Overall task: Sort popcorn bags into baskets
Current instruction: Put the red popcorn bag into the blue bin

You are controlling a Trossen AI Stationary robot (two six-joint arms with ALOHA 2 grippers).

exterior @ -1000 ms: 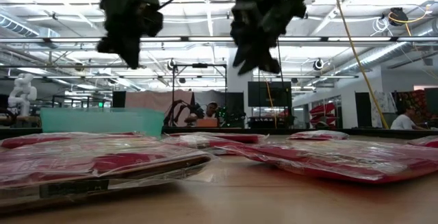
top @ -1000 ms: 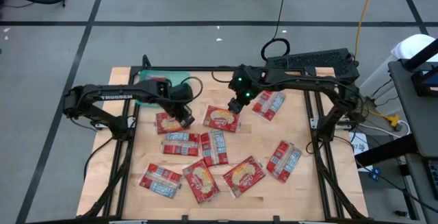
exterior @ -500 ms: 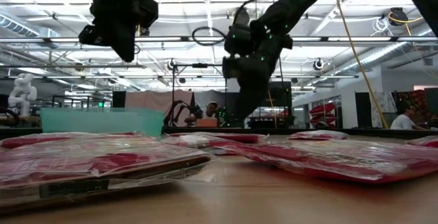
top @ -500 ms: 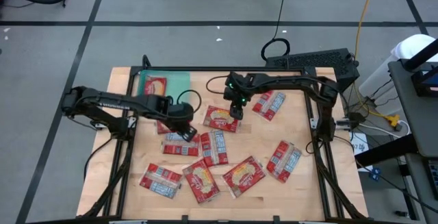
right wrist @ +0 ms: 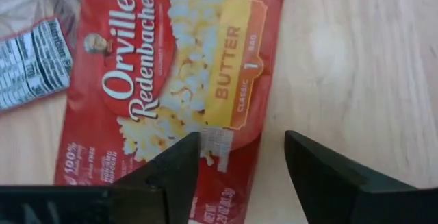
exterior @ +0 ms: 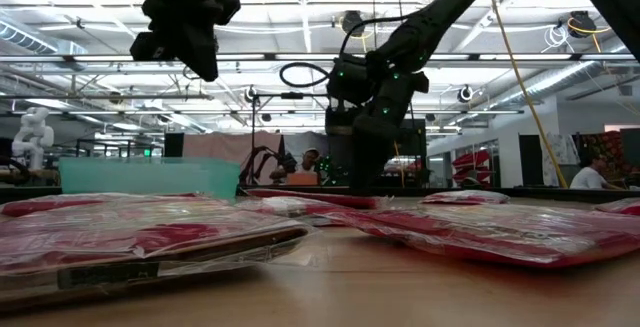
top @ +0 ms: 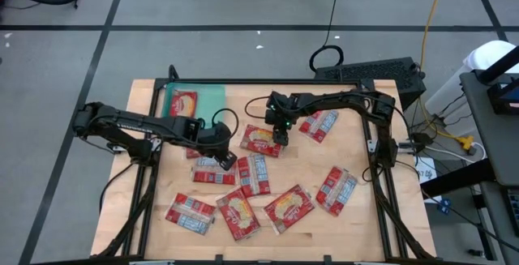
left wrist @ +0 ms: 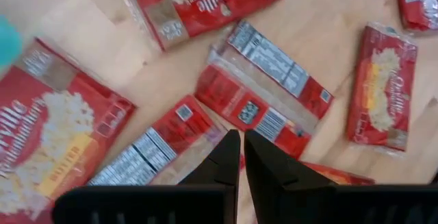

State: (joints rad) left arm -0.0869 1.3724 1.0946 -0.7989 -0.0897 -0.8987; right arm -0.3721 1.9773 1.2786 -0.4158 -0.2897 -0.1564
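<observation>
Wood table [top: 357, 156] carries about ten red popcorn bags [top: 289, 206] scattered loose. One more bag lies in the teal basket [top: 212, 96] at the far left corner.

Changes in the last second:
- left arm has moved only a little, staying over the bags left of centre. The left gripper [top: 223, 156] is pinched narrow and holds nothing, so I read that drop as done and a new pick starting.
- right arm has come down from mid-air. The right gripper [right wrist: 236, 159] now sits low with fingers spread wide, straddling the edge of the butter-side bag [top: 261, 140] near the table's middle. The jaws went wider during the descent; no grip yet.

Hard to see:
- actual finger contact with the butter-side bag; the right wrist view only shows the edge between the fingers.
- a second basket; only one shows.
- some bags under the left arm overlap, so the count is rough.
- low view is blocked by near bags.
</observation>
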